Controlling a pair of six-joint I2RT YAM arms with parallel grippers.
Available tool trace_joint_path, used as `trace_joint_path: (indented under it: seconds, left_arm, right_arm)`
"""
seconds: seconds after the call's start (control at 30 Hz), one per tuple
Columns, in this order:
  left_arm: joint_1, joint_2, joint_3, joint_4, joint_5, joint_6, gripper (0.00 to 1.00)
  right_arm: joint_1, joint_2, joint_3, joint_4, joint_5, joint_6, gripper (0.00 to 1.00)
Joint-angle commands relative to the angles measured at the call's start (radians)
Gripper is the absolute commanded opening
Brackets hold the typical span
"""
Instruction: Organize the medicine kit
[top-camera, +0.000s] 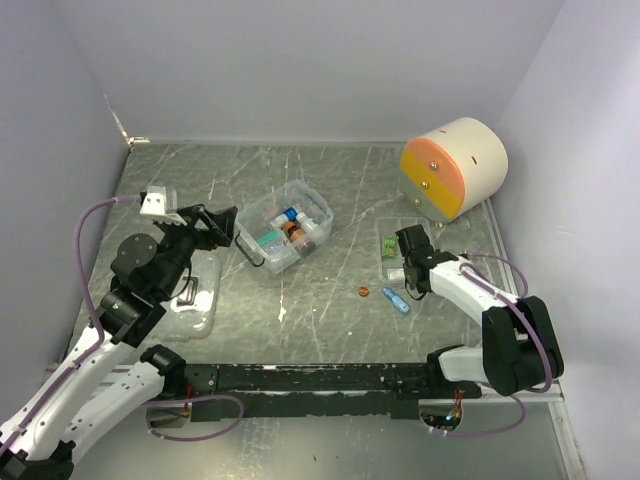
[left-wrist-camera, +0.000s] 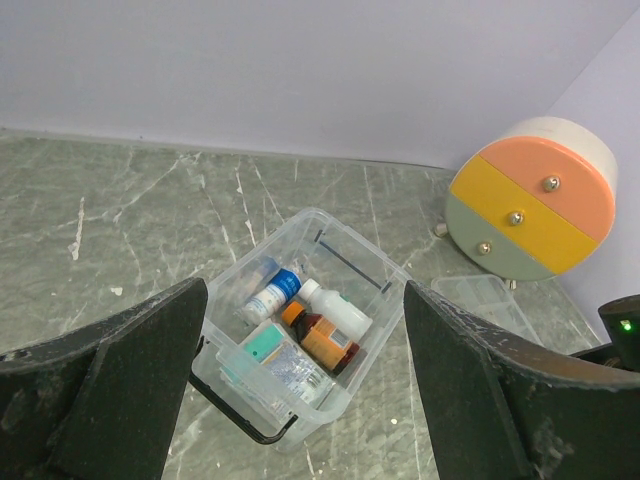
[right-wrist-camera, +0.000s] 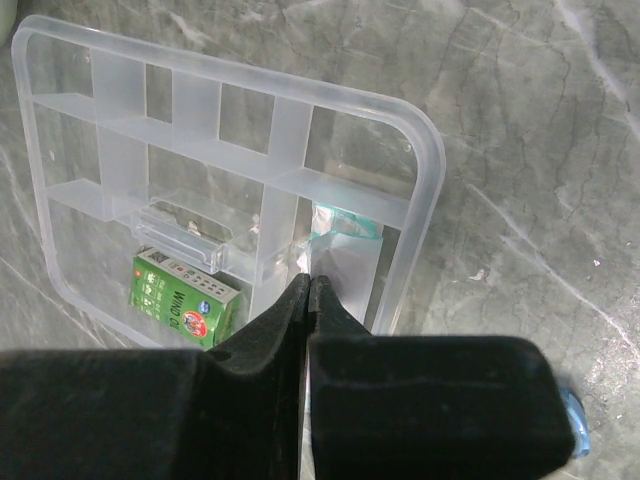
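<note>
Clear medicine kit (top-camera: 285, 228) sits on the tabletop (top-camera: 330, 320), just past the wide-spread left tool (top-camera: 225, 228). Pressed together, the right tool (right-wrist-camera: 310, 285) is over the divided tray (right-wrist-camera: 415, 200) near the right edge.

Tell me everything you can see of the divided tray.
The tray is clear, frosted-looking plastic, squarish with rounded corners, split into many compartments around a small raised centre tab. It lies flat on the table. One compartment holds a green packet, another a teal-edged sachet, at the tip of the shut right claw.
</note>
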Motion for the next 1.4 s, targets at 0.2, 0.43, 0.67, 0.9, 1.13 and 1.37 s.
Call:
trace_joint_path:
  seconds: [0.2,0.43,0.67,0.9,1.13,1.37]
  left_arm:
    - [0.006,-0.001,0.014,0.017,0.014,-0.006,0.91]
    - [0.006,0.002,0.015,0.019,0.023,-0.007,0.91]
    - [0.005,0.016,0.018,0.025,0.052,-0.009,0.91]
    - [0.005,0.022,0.019,0.027,0.062,-0.009,0.91]
    - [0.005,0.033,0.023,0.024,0.064,-0.006,0.91]
    - [0.005,0.034,0.020,0.026,0.060,-0.007,0.91]
  right_arm:
    - [-0.006,0.001,0.116,-0.086,0.056,-0.129,0.28]
    - [-0.006,-0.089,0.119,-0.025,0.008,-0.453,0.39]
    - [-0.006,-0.179,0.088,0.136,-0.288,-0.946,0.41]
    - [0.164,-0.090,0.164,0.052,-0.254,-1.079,0.48]
    - [0.269,0.034,0.209,0.017,-0.178,-1.053,0.52]
    - [0.246,0.145,0.266,0.028,-0.138,-1.084,0.50]
